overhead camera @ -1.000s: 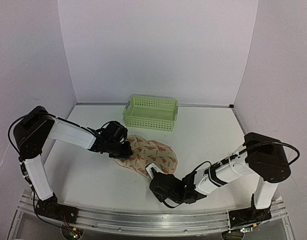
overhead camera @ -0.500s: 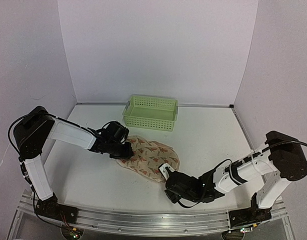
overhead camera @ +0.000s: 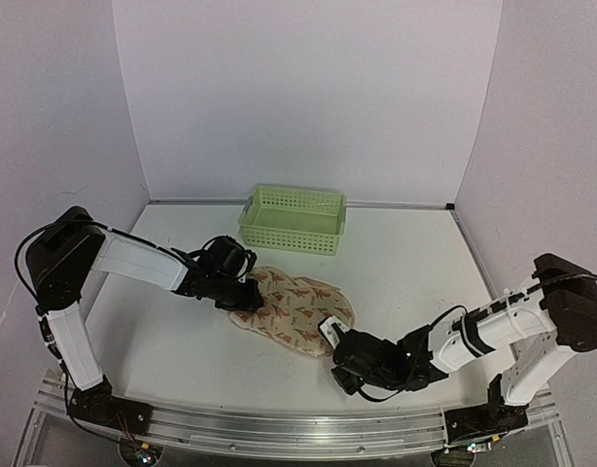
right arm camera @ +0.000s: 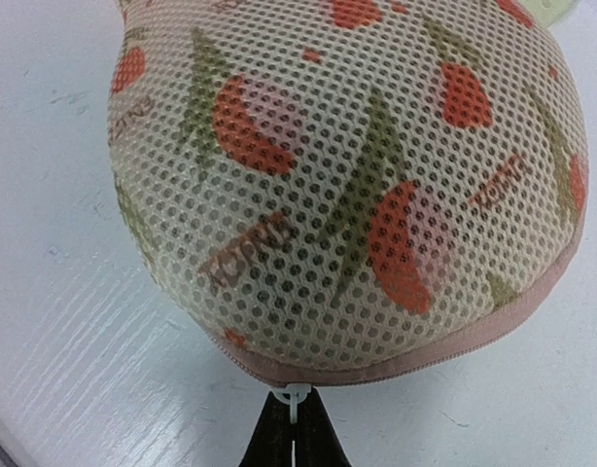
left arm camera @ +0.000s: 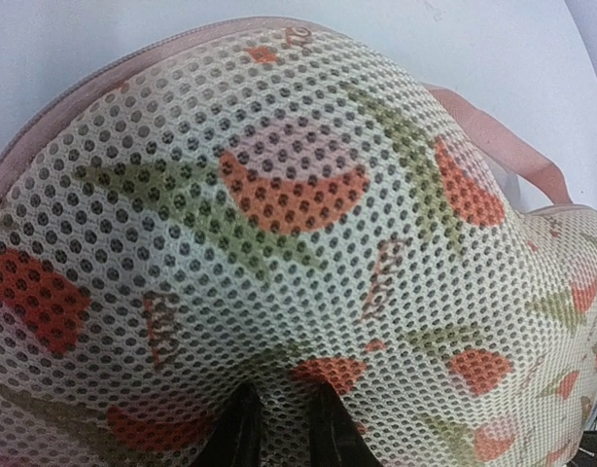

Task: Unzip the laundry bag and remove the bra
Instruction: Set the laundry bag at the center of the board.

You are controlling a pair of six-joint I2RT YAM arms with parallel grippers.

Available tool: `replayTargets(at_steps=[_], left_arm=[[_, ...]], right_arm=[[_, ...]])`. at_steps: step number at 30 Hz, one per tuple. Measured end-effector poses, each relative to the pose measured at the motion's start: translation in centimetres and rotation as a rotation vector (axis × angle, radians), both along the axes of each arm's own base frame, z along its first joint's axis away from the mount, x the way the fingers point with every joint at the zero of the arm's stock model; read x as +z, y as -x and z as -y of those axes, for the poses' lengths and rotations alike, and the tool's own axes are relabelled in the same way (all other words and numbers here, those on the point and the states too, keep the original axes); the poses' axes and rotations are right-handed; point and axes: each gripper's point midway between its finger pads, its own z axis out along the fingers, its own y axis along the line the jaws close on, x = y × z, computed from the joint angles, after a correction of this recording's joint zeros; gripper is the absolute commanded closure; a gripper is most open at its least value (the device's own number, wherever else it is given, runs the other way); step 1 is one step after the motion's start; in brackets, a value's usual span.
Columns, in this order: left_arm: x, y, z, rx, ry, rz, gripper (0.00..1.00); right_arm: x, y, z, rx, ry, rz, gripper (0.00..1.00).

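- Your left arm (overhead camera: 133, 261) has smooth white shell links set between bulky black joint housings, and your right arm (overhead camera: 474, 336) matches it.
- A thin black cable (overhead camera: 22, 255) loops out past each shoulder housing.
- Both black bases sit bolted on a ribbed aluminium rail (overhead camera: 279, 428), with small coloured wires showing beside the feet.
- Your left gripper (overhead camera: 242, 294) and right gripper (overhead camera: 330, 331) are black, with narrow, tapered matt fingers (left arm camera: 242, 438).
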Motion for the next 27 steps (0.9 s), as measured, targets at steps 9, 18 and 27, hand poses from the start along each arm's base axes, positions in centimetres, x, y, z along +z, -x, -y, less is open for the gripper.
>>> replayTargets(at_steps=[9,18,27], left_arm=[[1.8,0.3,0.4,-0.060,-0.025,-0.026,0.58],[9.1,0.0,-0.5,-0.010,0.005,0.028,0.38],[13.9,2.7,-4.5,0.137,0.144,0.031,0.25]], right_arm=[[1.1,1.8,-4.5,0.120,-0.077,-0.119,1.00],[2.2,1.6,-10.0,0.154,-0.145,-0.166,1.00],[1.8,0.3,-13.8,0.127,-0.163,-0.172,1.00]])
